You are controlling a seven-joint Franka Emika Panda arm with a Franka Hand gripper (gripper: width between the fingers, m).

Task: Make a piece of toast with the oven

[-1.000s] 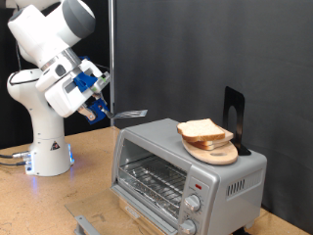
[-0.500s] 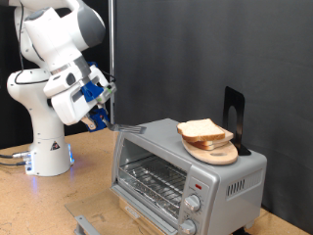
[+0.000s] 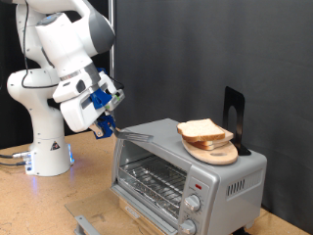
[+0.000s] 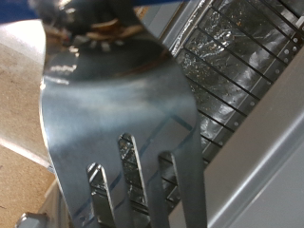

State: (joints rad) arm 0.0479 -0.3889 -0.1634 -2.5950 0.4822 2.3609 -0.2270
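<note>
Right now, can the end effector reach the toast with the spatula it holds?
Probably yes. The toast lies uncovered on a plate on top of the oven. The end effector holds the spatula over the oven's near edge, nothing between them.

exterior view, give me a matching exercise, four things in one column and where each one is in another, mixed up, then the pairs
Things:
1. piece of toast
2. round wooden plate
3. spatula
4. wire rack

Places:
A. inside the oven, with the glass door open
B. on the oven's roof, under the bread
C. on the plate, on top of the oven
D. between the fingers of the gripper, reaching over the oven's top corner at the exterior view's left

Pairs: 1-C, 2-B, 3-D, 4-A
</note>
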